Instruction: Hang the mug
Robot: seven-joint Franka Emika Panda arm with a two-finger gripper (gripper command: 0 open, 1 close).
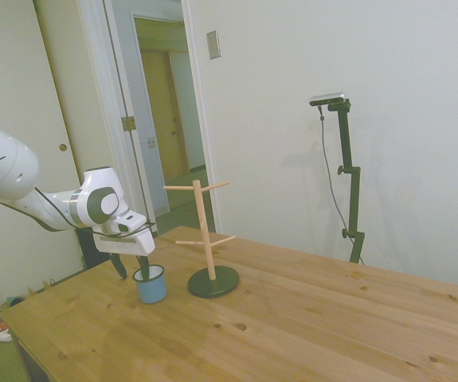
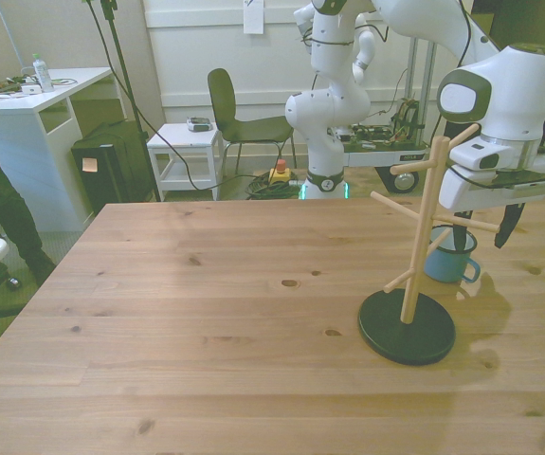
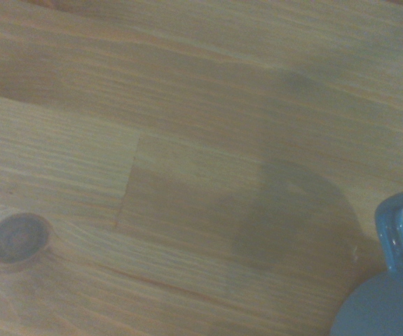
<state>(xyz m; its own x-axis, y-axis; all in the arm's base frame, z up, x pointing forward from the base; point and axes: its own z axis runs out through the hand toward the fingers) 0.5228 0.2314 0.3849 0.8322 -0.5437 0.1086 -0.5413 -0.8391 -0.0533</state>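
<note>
While the wrist view shows only part of the mug, the side view shows the claw (image 1: 131, 269) spread over its rim.

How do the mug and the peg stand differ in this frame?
The mug is light blue with a dark rim; the peg stand is bare wood on a dark round base. The mug is short and squat; the peg stand rises well above it. The claw hangs at the mug's rim; the peg stand has nothing on its pegs. Both stand upright on the wooden table.
</note>
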